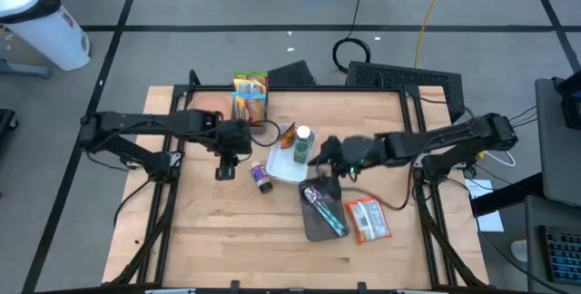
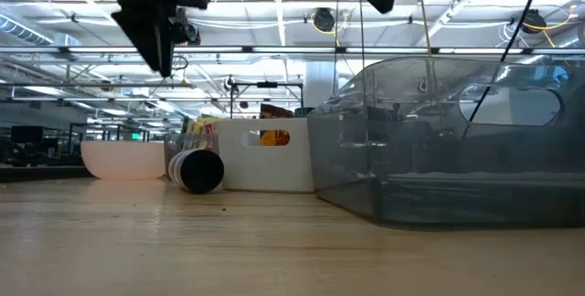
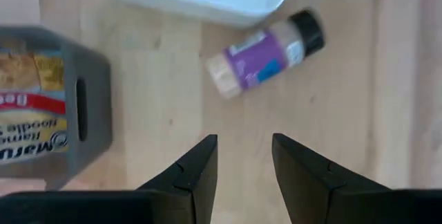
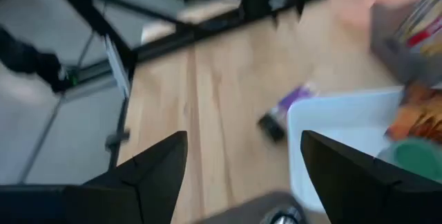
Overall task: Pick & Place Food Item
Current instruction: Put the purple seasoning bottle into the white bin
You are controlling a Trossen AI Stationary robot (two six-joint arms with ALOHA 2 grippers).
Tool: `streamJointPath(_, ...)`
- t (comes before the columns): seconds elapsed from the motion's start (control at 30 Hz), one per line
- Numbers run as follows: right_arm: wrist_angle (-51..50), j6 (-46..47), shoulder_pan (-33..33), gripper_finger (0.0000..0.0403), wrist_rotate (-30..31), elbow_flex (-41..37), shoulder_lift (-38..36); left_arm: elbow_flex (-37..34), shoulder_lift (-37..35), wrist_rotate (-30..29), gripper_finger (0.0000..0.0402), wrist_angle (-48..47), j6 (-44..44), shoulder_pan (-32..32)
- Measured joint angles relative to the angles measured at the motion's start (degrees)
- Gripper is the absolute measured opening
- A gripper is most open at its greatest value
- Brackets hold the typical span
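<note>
A small bottle (image 1: 261, 178) with a purple label and a black cap lies on its side on the wood, just off the white tray's (image 1: 277, 172) near left corner. My left gripper (image 1: 224, 169) hangs above the table to the bottle's left, pointing down and open. In the left wrist view (image 3: 245, 141) nothing is between its fingers, and the bottle (image 3: 266, 54) lies ahead of them. My right gripper (image 1: 318, 153) is held high over the white tray's right side, wide open (image 4: 242, 137) and empty. The tray holds a white-lidded jar (image 1: 302, 144) and an orange snack (image 1: 287, 136).
A grey basket (image 1: 250, 99) with noodle packets stands at the far left. A grey tray (image 1: 320, 226) with a metal utensil in it lies near the middle, and a red-and-white packet (image 1: 368, 220) lies to its right. The near left wood (image 1: 209, 240) is bare.
</note>
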Motion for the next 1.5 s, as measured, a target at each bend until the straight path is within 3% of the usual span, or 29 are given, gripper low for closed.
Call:
streamJointPath(0.13,0.81,-0.07,-3.07,0.0271,0.68,-0.04,-3.45,0.0,2.71,-2.85,0.0145,-1.33,4.37,2.29)
streamJointPath(0.33,2.72,0.78,-5.54,0.0272,10.75,-0.02,-6.67,0.0,4.84,-5.86,0.0146,-1.21,15.4,8.46)
streamJointPath(0.43,4.04,2.25,-7.1,0.027,12.11,0.0,-7.05,0.0,5.89,-5.73,0.015,-0.96,19.54,11.81)
streamJointPath(0.63,4.7,6.39,-8.77,0.0268,12.25,0.0,-6.32,0.0,9.78,3.13,0.0197,2.25,24.99,15.49)
streamJointPath(0.9,4.44,7.51,-8.87,0.0267,14.78,-0.02,-6.06,0.0,12.57,4.68,0.024,5.04,35.26,13.09)
streamJointPath(1.2,3.05,6.03,-8.86,0.0267,14.58,-0.01,-6.04,0.0,12.59,4.76,0.0241,10.44,39.68,9.44)
streamJointPath(1.5,1.45,4.5,-8.76,0.0267,11.54,-0.01,-6.04,0.0,12.59,6.81,0.0241,9.25,53.75,4.76)
